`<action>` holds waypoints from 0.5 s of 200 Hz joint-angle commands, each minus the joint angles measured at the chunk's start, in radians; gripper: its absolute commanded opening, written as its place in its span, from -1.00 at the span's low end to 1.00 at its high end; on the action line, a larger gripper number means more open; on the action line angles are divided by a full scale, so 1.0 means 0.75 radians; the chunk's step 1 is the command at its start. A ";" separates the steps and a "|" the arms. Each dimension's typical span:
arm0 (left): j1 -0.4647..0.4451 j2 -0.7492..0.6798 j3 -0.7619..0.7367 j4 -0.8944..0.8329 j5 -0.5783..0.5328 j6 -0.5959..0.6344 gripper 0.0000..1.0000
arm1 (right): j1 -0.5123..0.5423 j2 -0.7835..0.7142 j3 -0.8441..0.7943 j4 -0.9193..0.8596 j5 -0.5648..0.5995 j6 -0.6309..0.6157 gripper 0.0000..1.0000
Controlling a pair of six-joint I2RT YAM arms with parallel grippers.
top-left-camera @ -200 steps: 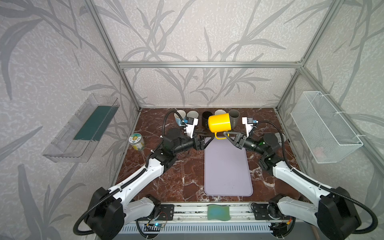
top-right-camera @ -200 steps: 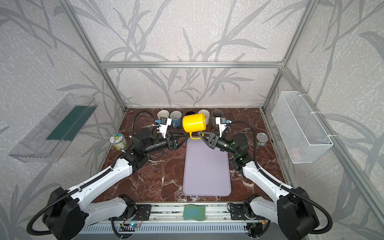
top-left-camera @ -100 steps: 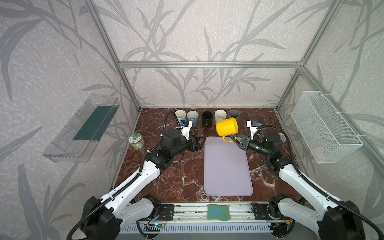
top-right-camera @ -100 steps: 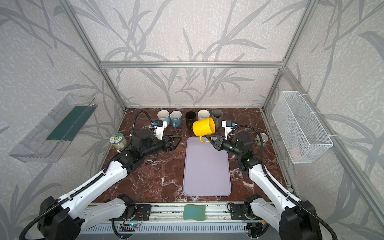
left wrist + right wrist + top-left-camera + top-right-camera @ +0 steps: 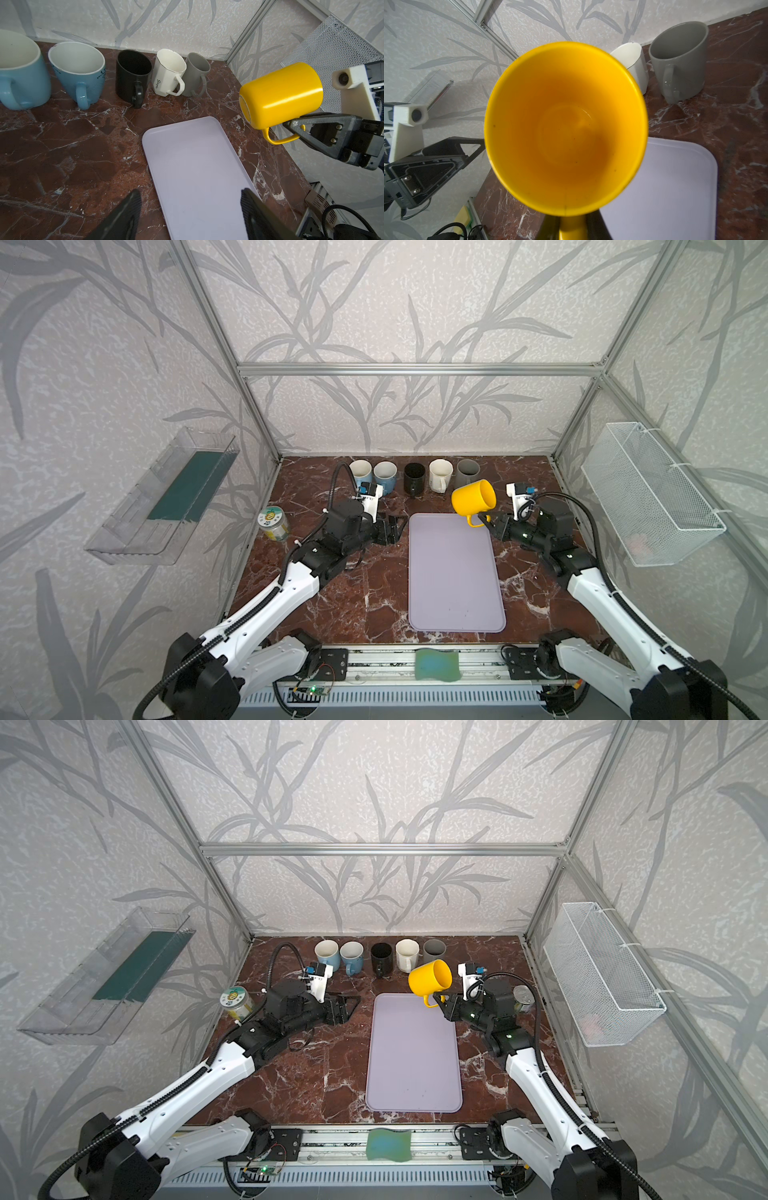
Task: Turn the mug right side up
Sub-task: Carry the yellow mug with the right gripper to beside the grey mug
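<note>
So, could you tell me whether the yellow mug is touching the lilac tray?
Apart. In the left wrist view the yellow mug hangs by its handle from the right gripper, with marble tabletop showing between it and the lilac tray.

The yellow mug (image 5: 473, 497) is a plain, glossy cylinder with a thin loop handle, and its inside is the same yellow and empty (image 5: 564, 128). It hangs in the air, touching no surface, carried by its handle in the pinch of the right gripper (image 5: 484, 519). It lies nearly on its side. In both top views its mouth faces about 2 o'clock and tips slightly upward, its base faces 9 o'clock, and the handle drops toward 6 o'clock (image 5: 430, 978). It sits above the far right corner of the lilac tray (image 5: 453, 572), at roughly 1 o'clock from the tray's middle. The left wrist view shows its flat base and side wall (image 5: 284, 93).
</note>
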 commanded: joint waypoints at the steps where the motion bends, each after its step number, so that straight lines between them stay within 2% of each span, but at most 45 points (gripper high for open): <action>1: -0.003 -0.030 -0.022 -0.011 -0.026 0.025 0.55 | -0.017 -0.019 0.101 0.015 0.032 -0.102 -1.00; 55: -0.003 -0.041 -0.035 -0.021 -0.018 0.014 0.55 | -0.050 0.003 0.168 -0.100 0.119 -0.215 -1.00; 100: -0.003 -0.040 -0.043 -0.027 -0.008 0.004 0.55 | -0.107 0.067 0.222 -0.111 0.113 -0.247 -1.00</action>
